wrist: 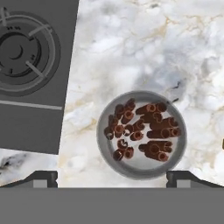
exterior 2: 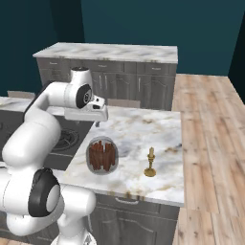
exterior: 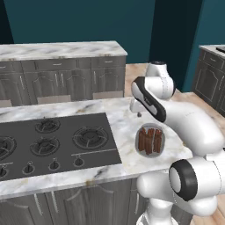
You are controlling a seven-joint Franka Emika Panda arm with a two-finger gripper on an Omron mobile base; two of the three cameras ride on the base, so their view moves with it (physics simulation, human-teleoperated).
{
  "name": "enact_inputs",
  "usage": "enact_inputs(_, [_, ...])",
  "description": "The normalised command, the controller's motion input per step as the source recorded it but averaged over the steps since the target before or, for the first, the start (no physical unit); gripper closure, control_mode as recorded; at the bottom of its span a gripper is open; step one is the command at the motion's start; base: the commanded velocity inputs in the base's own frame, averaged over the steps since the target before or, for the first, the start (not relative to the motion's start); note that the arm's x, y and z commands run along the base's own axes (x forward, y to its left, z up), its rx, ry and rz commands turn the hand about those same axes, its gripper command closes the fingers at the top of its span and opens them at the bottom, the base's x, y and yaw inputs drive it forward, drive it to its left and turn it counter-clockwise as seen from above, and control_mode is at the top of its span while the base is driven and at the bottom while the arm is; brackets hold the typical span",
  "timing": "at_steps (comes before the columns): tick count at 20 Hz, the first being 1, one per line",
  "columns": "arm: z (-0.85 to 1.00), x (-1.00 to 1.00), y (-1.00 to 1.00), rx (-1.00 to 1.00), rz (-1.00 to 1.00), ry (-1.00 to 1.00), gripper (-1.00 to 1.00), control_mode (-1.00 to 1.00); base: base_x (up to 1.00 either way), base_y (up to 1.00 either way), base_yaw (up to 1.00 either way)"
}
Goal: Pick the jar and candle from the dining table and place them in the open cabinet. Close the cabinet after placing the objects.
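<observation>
The jar (exterior: 150, 140) (exterior 2: 102, 155) (wrist: 141, 133), clear glass packed with reddish-brown sticks, stands on the dining table's marble top (exterior: 118, 125) (exterior 2: 143, 127) (wrist: 131, 43), just right of the black cooktop (exterior: 52, 140) (wrist: 30, 65). My gripper (exterior: 139, 113) (exterior 2: 97, 122) (wrist: 112, 178) hangs open above the marble, pointing down, a little behind the jar and not touching it. In the hand view the jar lies between the two fingertips (wrist: 181, 177), slightly toward the right one. The candle (exterior 2: 150, 162) in its brass holder stands upright to the jar's right, near the table's front edge. The cabinet is in view.
A second marble counter with grey base cabinets (exterior: 61, 50) (exterior 2: 110, 50) runs along the back. Chair backs (exterior: 55, 99) line the table's far side. Wooden floor (exterior 2: 206, 119) lies beyond the table's right end, and another dark cabinet unit (exterior: 213, 70) stands far right.
</observation>
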Motion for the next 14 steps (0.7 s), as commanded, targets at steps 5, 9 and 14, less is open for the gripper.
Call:
enact_inputs(5, [-0.35,0.0,0.0,0.0,0.0,0.02,-1.0,-1.0,0.0,0.0,0.0])
enact_inputs(9, [-0.33,0.0,0.0,0.0,0.0,0.01,-1.0,-1.0,0.0,0.0,0.0])
enact_inputs(14, [-0.31,0.04,0.0,0.0,0.0,0.01,-1.0,-1.0,0.0,0.0,0.0])
